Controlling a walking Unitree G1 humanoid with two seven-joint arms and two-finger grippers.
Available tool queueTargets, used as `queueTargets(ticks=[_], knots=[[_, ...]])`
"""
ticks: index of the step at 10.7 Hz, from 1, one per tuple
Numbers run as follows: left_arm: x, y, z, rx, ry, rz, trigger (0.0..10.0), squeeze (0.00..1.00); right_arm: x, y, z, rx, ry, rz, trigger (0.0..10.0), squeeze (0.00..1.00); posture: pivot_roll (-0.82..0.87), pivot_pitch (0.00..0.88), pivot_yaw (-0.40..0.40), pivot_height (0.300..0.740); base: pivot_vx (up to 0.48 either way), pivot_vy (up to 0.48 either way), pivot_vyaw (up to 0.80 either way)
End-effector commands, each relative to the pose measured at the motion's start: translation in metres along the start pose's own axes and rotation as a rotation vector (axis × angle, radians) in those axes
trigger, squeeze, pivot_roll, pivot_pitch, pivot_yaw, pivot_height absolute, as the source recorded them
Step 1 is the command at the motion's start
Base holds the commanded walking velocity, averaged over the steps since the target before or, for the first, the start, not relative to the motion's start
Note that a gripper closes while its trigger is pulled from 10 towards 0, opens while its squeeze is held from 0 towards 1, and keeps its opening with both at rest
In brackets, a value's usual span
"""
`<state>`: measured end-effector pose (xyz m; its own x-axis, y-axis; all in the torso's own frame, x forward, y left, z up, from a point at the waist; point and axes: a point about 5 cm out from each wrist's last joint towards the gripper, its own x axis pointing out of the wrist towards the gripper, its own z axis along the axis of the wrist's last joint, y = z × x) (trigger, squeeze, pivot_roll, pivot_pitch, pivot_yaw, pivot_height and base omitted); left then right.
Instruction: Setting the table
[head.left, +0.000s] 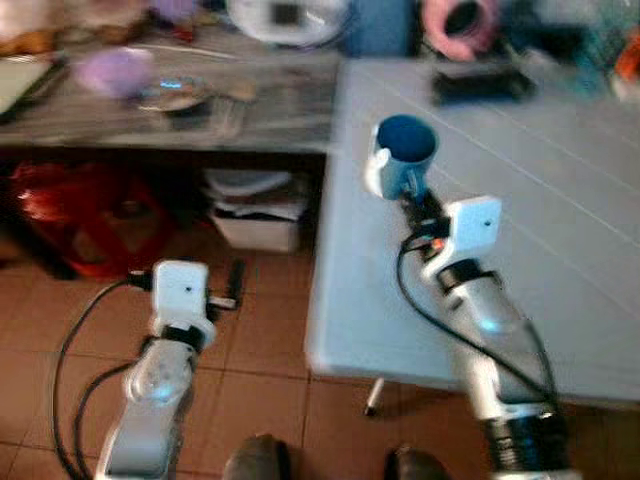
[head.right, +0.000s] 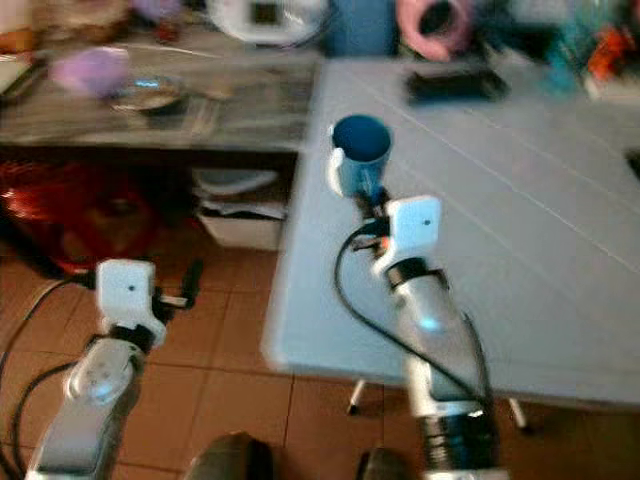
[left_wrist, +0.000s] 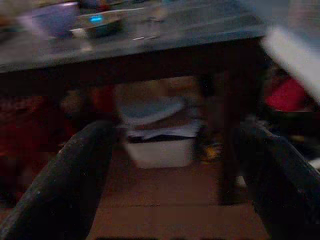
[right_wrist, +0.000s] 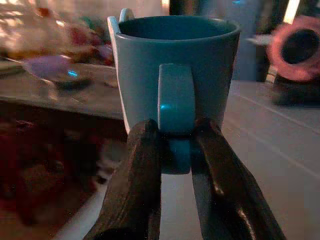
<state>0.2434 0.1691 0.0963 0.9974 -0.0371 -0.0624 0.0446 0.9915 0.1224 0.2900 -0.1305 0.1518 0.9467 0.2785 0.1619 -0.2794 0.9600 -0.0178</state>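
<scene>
A blue mug (head.left: 404, 155) is held upright above the left part of the white table (head.left: 560, 250). My right gripper (right_wrist: 176, 150) is shut on the mug's handle (right_wrist: 175, 115), with a black finger on each side of it. My right arm (head.left: 480, 320) reaches over the table's near edge. My left gripper (head.left: 234, 283) is at about table height over the tiled floor to the left of the table. In the left wrist view its two black fingers (left_wrist: 75, 180) stand wide apart with nothing between them.
A grey counter (head.left: 170, 110) at the back left bears a purple bowl (head.left: 115, 72) and a metal dish. Under it sit a white bin (head.left: 255, 210) and a red object (head.left: 80, 215). A pink ring-shaped thing (head.left: 460, 25) and a dark flat item (head.left: 480, 85) lie at the table's far end.
</scene>
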Motion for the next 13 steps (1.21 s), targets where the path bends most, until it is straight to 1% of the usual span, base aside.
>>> queueTargets(ticks=[1, 2, 3, 5, 6, 7, 9, 13], knots=[[0.002, 0.003, -0.001, 0.020, -0.005, 0.029, 10.0, 0.00, -0.002, 0.001, 0.006, -0.011, -0.018, 0.001, 10.0, 0.00, -0.03, 0.000, 0.040, 0.740, 0.000, 0.476, 0.00], [0.008, 0.001, -0.004, 0.003, -0.002, 0.036, 10.0, 0.00, -0.004, 0.000, 0.004, -0.017, -0.004, -0.010, 10.0, 0.00, -0.03, 0.000, 0.041, 0.740, 0.000, 0.476, 0.00], [0.011, -0.003, -0.003, 0.011, -0.013, 0.034, 10.0, 0.00, -0.004, -0.003, 0.002, -0.029, 0.004, -0.019, 10.0, 0.00, -0.04, 0.000, 0.046, 0.740, 0.000, 0.480, 0.00], [0.011, -0.008, -0.003, 0.008, -0.023, 0.013, 10.0, 0.00, -0.003, -0.006, -0.001, -0.047, 0.012, -0.032, 10.0, 0.00, -0.04, 0.000, 0.045, 0.740, 0.000, 0.457, 0.00], [0.013, -0.009, -0.003, 0.025, -0.033, 0.009, 10.0, 0.00, -0.004, -0.007, -0.002, -0.048, 0.020, -0.033, 10.0, 0.00, -0.04, 0.000, 0.043, 0.740, 0.000, 0.420, 0.00], [0.015, -0.010, -0.002, 0.040, -0.043, 0.009, 10.0, 0.00, -0.005, -0.007, -0.004, -0.050, 0.027, -0.033, 10.0, 0.00, -0.04, 0.000, 0.042, 0.740, 0.266, 0.401, 0.00], [0.018, -0.012, 0.000, 0.044, -0.059, -0.008, 10.0, 0.00, -0.003, -0.008, -0.004, -0.055, 0.029, -0.033, 10.0, 0.00, -0.05, 0.000, 0.044, 0.740, 0.345, 0.332, 0.00], [0.019, -0.018, 0.001, 0.037, -0.075, -0.027, 10.0, 0.00, -0.002, -0.009, -0.002, -0.063, 0.024, -0.032, 10.0, 0.00, -0.06, 0.000, 0.043, 0.740, 0.435, 0.000, 0.00]])
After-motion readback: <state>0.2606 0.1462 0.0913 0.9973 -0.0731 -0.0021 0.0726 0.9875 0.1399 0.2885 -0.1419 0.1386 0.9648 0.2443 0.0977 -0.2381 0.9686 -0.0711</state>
